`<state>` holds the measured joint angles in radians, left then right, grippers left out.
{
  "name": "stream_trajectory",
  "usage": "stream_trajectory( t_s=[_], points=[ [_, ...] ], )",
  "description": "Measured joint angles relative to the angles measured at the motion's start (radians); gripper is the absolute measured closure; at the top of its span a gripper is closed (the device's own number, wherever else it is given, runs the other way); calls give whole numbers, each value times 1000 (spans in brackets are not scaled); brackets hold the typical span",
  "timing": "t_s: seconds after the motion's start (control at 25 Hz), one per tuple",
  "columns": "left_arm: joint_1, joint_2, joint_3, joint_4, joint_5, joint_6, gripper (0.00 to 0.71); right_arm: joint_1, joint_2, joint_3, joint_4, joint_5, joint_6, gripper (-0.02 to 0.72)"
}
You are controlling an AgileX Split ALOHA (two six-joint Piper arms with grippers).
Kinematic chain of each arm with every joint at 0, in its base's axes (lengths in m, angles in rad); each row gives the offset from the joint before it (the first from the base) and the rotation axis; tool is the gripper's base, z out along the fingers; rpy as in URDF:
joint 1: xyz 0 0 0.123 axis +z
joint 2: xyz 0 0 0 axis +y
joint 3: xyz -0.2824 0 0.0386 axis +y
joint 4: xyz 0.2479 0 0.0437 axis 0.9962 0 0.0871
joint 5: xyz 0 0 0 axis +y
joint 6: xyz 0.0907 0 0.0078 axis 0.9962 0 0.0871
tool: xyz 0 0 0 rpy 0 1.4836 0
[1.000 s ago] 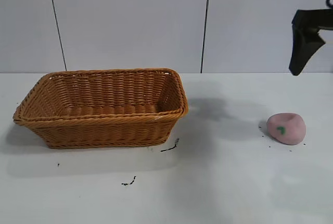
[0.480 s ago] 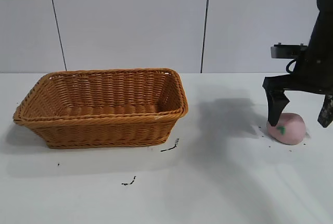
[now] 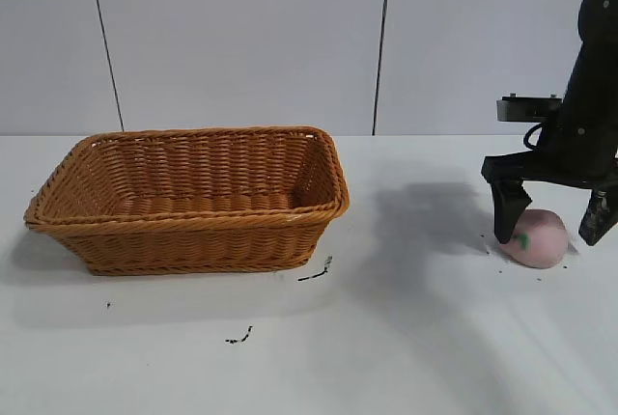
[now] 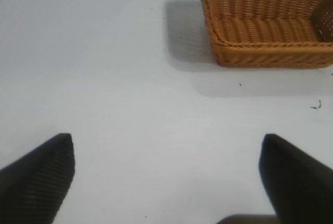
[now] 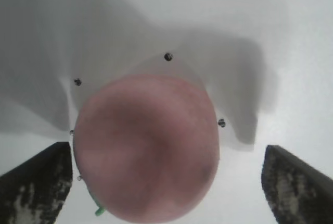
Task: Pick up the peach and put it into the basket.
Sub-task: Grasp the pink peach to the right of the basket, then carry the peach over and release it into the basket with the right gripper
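Right gripper (image 3: pixel 551 227) is pointing straight down at the right side of the white surface (image 3: pixel 406 338), straddling the peach (image 3: pixel 537 238). Its fingers (image 3: pixel 506 212) are standing apart, one on each side of the fruit; the left one is looking right at the peach's edge, the other showing a clear gap in the right wrist view, so no grip on it.

Peach is sitting on the surface, well apart from the basket (image 3: pixel 188 198), pink with a small green mark facing the exterior camera. In the right wrist view the peach (image 5: pixel 145 148) is filling the space between the two dark fingers (image 5: pixel 36 182), with a few tiny dark specks on the surface around it.

Basket is resting upright at the left half of the surface, nothing visible inside it. Small dark scuff marks (image 3: pixel 316 272) are lying just in front of its right corner.

Left gripper (image 4: pixel 166 182) is hovering over bare surface, fingers (image 4: pixel 39 174) spread wide, basket (image 4: pixel 268 23) farther off in its view.
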<state>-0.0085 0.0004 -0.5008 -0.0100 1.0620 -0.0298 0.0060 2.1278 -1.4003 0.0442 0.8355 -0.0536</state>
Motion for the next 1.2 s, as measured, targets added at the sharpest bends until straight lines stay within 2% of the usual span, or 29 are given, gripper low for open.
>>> stream_trajectory(
  t_s=[0.04, 0.16, 0.24, 0.4, 0.72, 0.84, 0.92, 1.08, 1.12, 1.2],
  points=[
    [0, 0, 0, 0, 0, 0, 17, 0, 0, 0, 0, 2, 0, 302],
    [0, 0, 0, 0, 0, 0, 17, 0, -1, -1, 1, 15, 0, 638],
    [0, 0, 0, 0, 0, 0, 17, 0, -14, -7, 1, 21, 0, 718],
    [0, 0, 0, 0, 0, 0, 17, 0, -66, -60, -7, 72, -6, 718],
    [0, 0, 0, 0, 0, 0, 17, 3, -198, -334, -10, 298, -7, 718],
    [0, 0, 0, 0, 0, 0, 17, 37, -194, -422, -14, 348, -7, 718],
    [0, 0, 0, 0, 0, 0, 17, 60, -189, -454, -14, 355, -7, 718],
    [0, 0, 0, 0, 0, 0, 17, 189, -154, -584, -13, 370, -4, 718],
    [0, 0, 0, 0, 0, 0, 17, 262, -124, -656, -6, 374, -3, 718],
    [0, 0, 0, 0, 0, 0, 17, 342, -85, -716, 1, 374, -1, 718]
  ],
)
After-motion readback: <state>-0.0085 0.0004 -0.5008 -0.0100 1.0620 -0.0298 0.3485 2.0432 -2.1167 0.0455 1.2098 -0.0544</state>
